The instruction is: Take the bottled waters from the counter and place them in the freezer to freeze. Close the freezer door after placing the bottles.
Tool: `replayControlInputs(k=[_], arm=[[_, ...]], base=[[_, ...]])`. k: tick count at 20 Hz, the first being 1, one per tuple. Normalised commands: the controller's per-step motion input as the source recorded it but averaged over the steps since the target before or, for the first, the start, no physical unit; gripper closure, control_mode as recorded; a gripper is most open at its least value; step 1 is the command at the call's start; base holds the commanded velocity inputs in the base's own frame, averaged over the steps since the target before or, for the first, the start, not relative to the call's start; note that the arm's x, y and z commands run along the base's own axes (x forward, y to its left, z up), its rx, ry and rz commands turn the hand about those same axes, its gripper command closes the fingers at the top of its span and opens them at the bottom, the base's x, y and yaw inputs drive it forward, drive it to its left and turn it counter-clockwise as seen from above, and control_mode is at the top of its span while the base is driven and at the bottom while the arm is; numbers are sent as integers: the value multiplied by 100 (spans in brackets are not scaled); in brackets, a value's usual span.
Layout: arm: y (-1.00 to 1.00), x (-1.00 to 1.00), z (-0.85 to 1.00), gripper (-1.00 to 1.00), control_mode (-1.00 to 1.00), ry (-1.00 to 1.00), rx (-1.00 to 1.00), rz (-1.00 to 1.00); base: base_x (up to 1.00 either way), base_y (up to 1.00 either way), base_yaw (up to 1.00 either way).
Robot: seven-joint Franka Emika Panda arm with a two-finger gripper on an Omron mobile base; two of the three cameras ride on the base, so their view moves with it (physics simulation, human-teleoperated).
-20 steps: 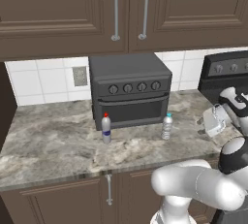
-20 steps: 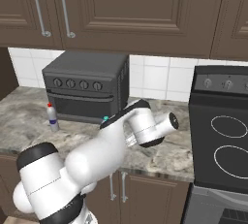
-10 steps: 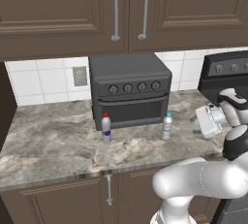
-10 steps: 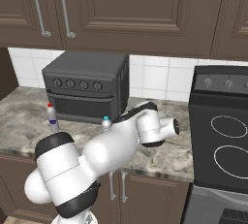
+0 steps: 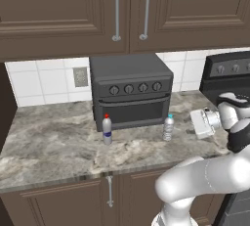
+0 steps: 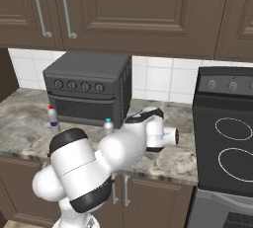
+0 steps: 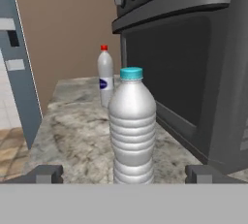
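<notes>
Left base view: both bottles are standing on the counter before the toaster oven; red-capped bottle left, teal-capped bottle right, gripper near it.

Right base view: arm is blocking most of the teal-capped one.

Hand view: fingertips are standing spread, flanking the teal bottle, not touching. Step looks like first pickup; next, advancing and closing on it.

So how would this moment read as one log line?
pincer: open, level with teal-capped bottle | red-capped bottle: on counter | nothing held
</notes>
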Motion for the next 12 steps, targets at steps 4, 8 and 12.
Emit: replayControlInputs(k=[4, 8, 12], arm=[[1, 0, -4, -100, -100, 0, 1, 0], [28, 0, -9, -100, -100, 0, 0, 0], [35, 1, 0, -100, -100, 0, 0, 0]], base=[[0, 0, 0], [0, 0, 0], [0, 0, 0]])
